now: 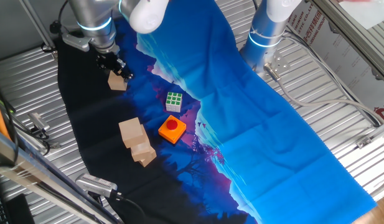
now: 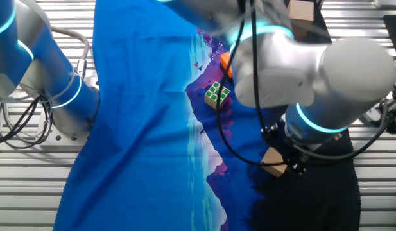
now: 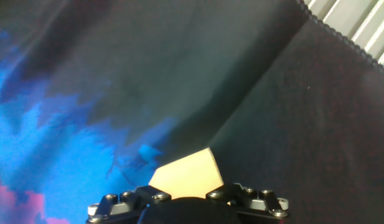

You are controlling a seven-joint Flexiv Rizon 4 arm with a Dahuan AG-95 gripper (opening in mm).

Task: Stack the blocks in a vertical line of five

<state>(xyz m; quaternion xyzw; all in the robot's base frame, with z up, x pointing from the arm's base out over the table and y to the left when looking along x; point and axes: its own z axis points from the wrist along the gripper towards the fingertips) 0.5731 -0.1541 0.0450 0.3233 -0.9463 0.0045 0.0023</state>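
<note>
My gripper is shut on a tan wooden block over the dark back-left part of the cloth. The other fixed view shows the same block under the wrist, and the hand view shows it between the fingers, with the gripper at the bottom edge. More tan blocks stand together nearer the front, apparently one on another with the top one largest in view. Their count is unclear. Part of them shows at the top edge of the other fixed view.
A green-and-white puzzle cube and a flat orange block with a red button lie right of the blocks. A blue-and-black cloth covers the slatted metal table. A second arm's base stands at the back. Metal tools lie at the front left.
</note>
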